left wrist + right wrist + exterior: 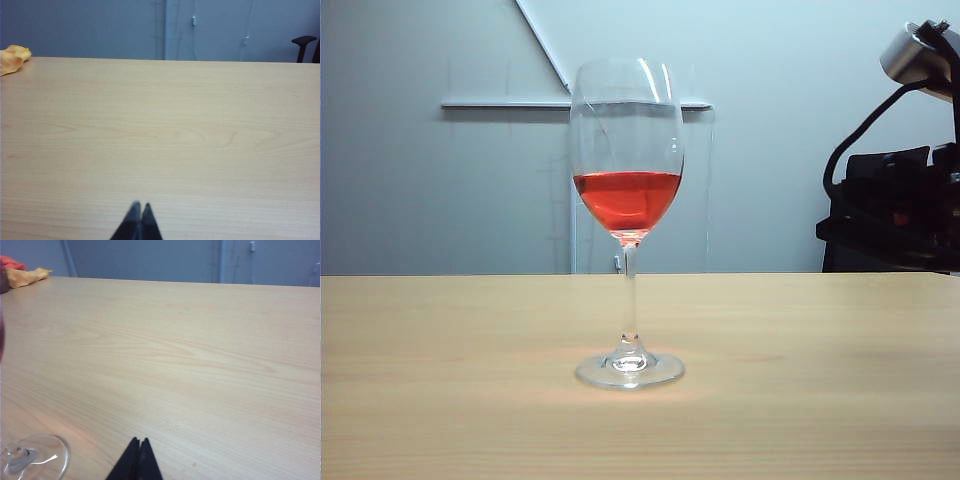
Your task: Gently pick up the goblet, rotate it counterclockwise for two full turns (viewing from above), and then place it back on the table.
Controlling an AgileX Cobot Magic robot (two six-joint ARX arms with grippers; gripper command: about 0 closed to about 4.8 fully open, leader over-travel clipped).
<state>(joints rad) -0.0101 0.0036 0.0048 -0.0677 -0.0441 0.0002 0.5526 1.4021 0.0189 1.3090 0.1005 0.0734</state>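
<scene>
The goblet [628, 200] stands upright on the table [440, 380], a clear wine glass with red liquid in its bowl and its round foot flat on the wood. In the right wrist view the glass foot [35, 457] and a sliver of the bowl show, beside my right gripper [139, 441], whose two dark fingertips are pressed together, shut and apart from the glass. My left gripper [141, 205] hangs over bare table, shut on nothing, with no glass in its view. In the exterior view only my right gripper's jaws show; a black arm [895, 205] sits at the right edge.
An orange cloth [12, 59] lies at the table's far corner, also seen as an orange cloth [25, 275] with a red item beside it. A grey wall stands behind the table. A black chair arm [304, 41] shows beyond the far edge.
</scene>
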